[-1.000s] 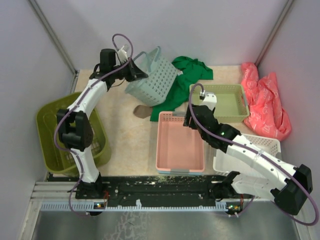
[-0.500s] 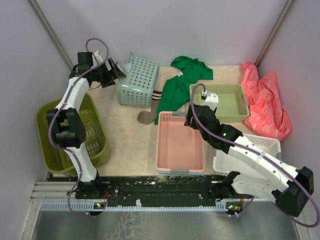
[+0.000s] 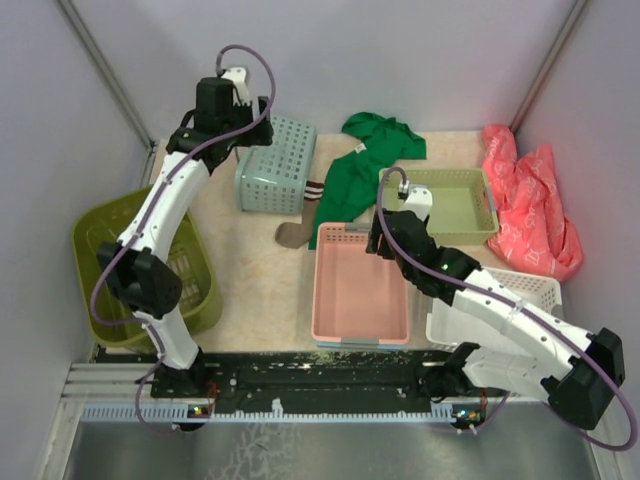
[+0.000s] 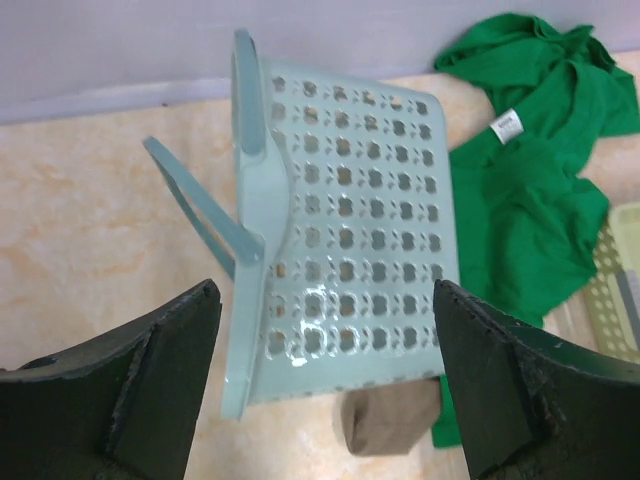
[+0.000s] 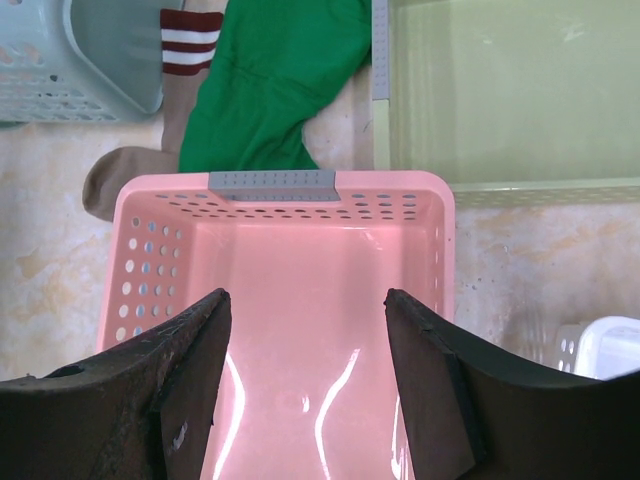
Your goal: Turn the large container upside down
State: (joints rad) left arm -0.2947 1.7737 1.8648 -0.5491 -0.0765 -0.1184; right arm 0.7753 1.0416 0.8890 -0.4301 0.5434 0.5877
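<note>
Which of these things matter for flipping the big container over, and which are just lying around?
Job in hand:
large teal basket, on its side, under the left gripper

Just lying about:
olive-green basket
pink tray
pale green tray
white basket
green shirt
brown sock
red-pink cloth

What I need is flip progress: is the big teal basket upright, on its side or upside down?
On its side, not yet flipped: from above, the teal basket shows its holed side wall.

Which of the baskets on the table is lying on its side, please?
The teal basket beneath the left hand: its opening faces sideways, whereas every other one sits open side up.
</note>
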